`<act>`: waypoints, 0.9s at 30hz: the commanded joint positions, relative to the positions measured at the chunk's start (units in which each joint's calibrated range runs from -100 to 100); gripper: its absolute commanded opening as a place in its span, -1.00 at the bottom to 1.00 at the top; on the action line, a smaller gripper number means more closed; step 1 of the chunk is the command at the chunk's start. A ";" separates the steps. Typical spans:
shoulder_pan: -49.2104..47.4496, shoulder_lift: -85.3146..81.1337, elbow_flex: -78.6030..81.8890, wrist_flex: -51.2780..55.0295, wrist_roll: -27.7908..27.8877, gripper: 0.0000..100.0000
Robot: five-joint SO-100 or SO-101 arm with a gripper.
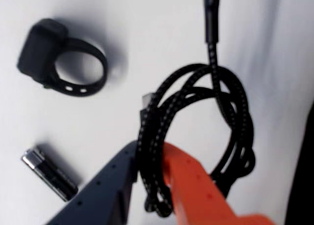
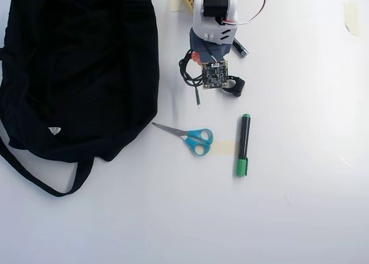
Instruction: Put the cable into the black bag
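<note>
The cable (image 1: pixel 240 117) is a black braided cord wound in a small coil, its loose plug end running toward the top of the wrist view. My gripper (image 1: pixel 149 151) is shut on the coil's left side, with the strands pinched between the dark blue finger (image 1: pixel 108 185) and the orange finger (image 1: pixel 196 185). In the overhead view the cable (image 2: pixel 185 74) shows beside the arm (image 2: pixel 210 22), which hides the jaws. The black bag (image 2: pixel 81 68) lies at the left, large and soft, with its strap (image 2: pixel 34 180) trailing toward the front.
A chunky black plastic ring (image 1: pixel 64 58) (image 2: pixel 233 86) and a battery (image 1: pixel 49 173) (image 2: pixel 240 49) lie close to the gripper. Blue-handled scissors (image 2: pixel 193 138) and a green marker (image 2: pixel 244 144) lie nearer the front. A black shape (image 1: pixel 301 176) fills the wrist view's lower right edge.
</note>
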 commanded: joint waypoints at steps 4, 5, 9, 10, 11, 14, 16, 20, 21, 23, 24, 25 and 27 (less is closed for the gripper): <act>3.75 -2.36 -7.91 7.08 0.31 -0.96; 4.42 -2.36 -8.72 8.20 0.05 -0.96; 7.49 -2.28 -11.41 10.96 -0.16 -0.96; 8.24 -2.28 -11.86 10.96 -0.16 -0.96; 8.91 -2.28 -12.22 10.96 -0.16 -0.96; 11.00 -2.28 -13.48 10.96 -0.16 -0.96; 12.43 -2.28 -14.20 11.21 0.16 -0.96; 15.87 -2.28 -16.08 12.51 0.16 -0.96; 16.84 -2.28 -16.71 12.51 0.05 -0.96; 20.06 -1.78 -18.06 12.59 -0.11 -0.96; 21.78 -1.36 -18.06 12.59 -0.16 -0.96; 22.97 -1.28 -18.06 12.59 -0.16 -0.96; 25.14 -1.28 -18.15 12.51 -0.16 -0.96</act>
